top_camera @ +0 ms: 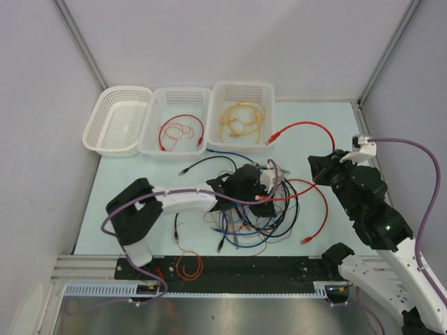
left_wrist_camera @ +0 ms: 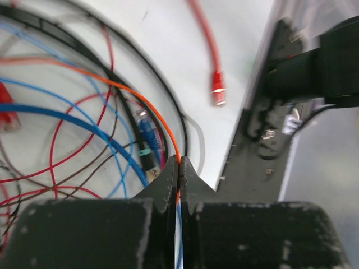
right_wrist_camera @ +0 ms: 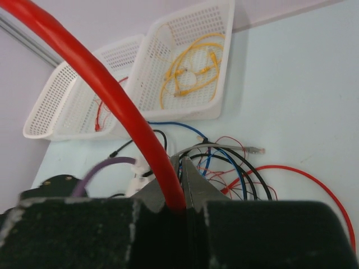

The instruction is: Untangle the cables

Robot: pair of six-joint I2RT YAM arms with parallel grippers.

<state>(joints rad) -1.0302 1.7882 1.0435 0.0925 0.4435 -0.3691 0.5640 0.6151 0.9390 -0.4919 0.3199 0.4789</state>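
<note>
Left hand [left_wrist_camera: 178, 168] is clenched tight on a thin orange cable [left_wrist_camera: 146, 103], held just above the cables [top_camera: 251, 216] heaped on the counter [top_camera: 119, 171] beneath it. Right hand [right_wrist_camera: 182, 193] is clamped on a thick red cable [right_wrist_camera: 109, 92], with that messy multicolored pile just beside it.

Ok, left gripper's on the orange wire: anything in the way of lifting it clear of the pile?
Yes. The left gripper is shut on the orange wire, but a blue strand shows in the same gap, and just past the jaws black cables cross it; over or under, I cannot tell.
</note>
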